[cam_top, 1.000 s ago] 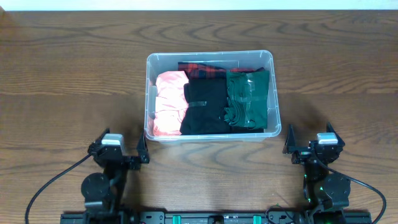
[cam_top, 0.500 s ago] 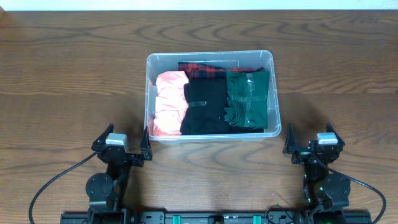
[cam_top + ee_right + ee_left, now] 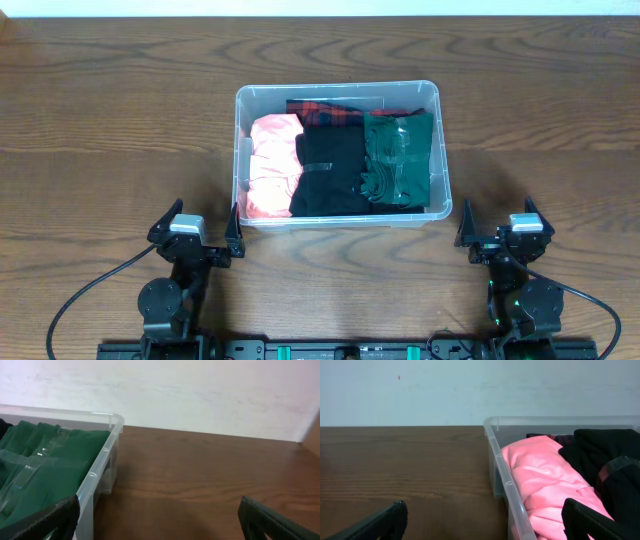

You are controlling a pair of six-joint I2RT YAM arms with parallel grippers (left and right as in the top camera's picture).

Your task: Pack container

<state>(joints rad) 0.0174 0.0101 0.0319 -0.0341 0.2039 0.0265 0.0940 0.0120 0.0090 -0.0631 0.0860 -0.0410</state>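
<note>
The clear plastic container (image 3: 240, 130) stands in the middle of the table. It holds folded clothes: a pink one (image 3: 268, 165) at the left, a black one (image 3: 330, 175) in the middle, a green one (image 3: 398, 160) at the right and a red plaid one (image 3: 330, 110) at the back. My left gripper (image 3: 195, 232) is open and empty just in front of the container's front left corner (image 3: 512, 495). My right gripper (image 3: 498, 225) is open and empty off the front right corner (image 3: 100, 472).
The wooden table (image 3: 120, 120) extends on both sides of the container. A white wall (image 3: 470, 390) stands behind the table. Cables (image 3: 80, 300) run from the arm bases at the front edge.
My left gripper shifted slightly right, toward the container's front left corner, then stayed still. The right gripper and the clothes have not moved.
</note>
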